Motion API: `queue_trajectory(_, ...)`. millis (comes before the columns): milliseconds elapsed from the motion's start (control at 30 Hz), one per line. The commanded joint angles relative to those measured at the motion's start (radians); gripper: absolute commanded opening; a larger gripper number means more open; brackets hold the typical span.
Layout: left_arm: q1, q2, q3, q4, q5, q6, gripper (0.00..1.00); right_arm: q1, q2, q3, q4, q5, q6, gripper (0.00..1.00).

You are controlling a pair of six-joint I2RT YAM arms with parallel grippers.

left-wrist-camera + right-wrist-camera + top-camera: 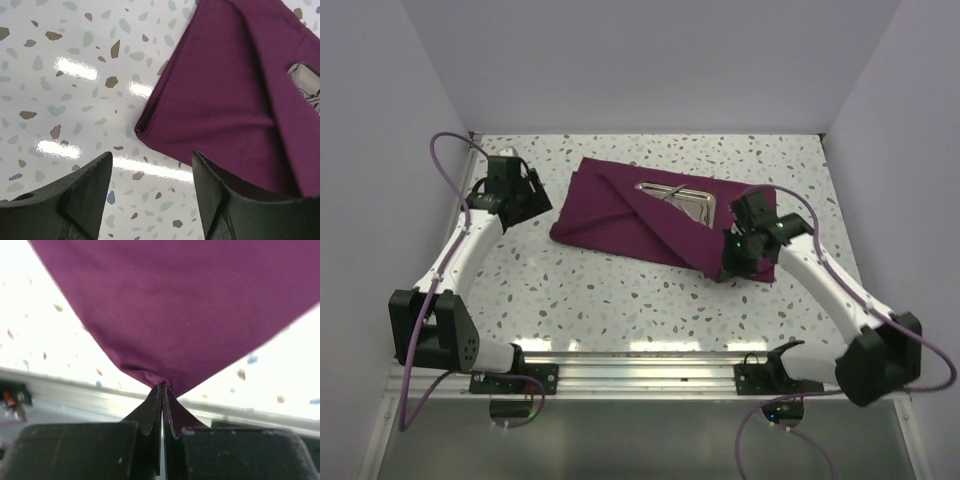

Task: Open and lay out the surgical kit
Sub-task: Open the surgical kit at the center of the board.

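Your right claw (161,387) is clamped onto the near-right corner of the cloth wrap (630,215). In the right wrist view its two dark, matte fingers (147,412) meet with only a hairline between them. The fabric gathers into small puckers where they bite, then fans out from the pinch as a smooth, taut triangle.

Your left claw (152,160) stands wide apart and holds nothing. Between its blunt black fingers you see the wrap's left corner, a rounded edge of stacked layers lying on the counter (590,290).

The wrap is dark purple, matte and finely woven. It is folded in broad diagonal flaps with crisp creases. It lies slantwise across the middle of the counter, toward the far side, between the two arms.

A gap among the flaps near the far edge bares a small rectangular steel tray (675,197), shiny, with rounded corners and a raised rim. Thin silver instruments lie in it, but you cannot tell which they are.

The counter is glossy and white, speckled with grey, brown and bluish chips, and it mirrors the overhead lights as bright bars.
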Motion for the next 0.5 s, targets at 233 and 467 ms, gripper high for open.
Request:
queue_trajectory(233, -0.007, -0.100, -0.027, 0.044, -0.016, -0.085, 0.68, 0.013, -0.499, -0.236, -0.523, -0.188, 0.064, 0.00)
queue_trajectory(467, -0.022, -0.174, -0.048, 0.004, -0.049, -0.120, 0.68, 0.082, -0.717, -0.284, -0.648, -0.274, 0.196, 0.00)
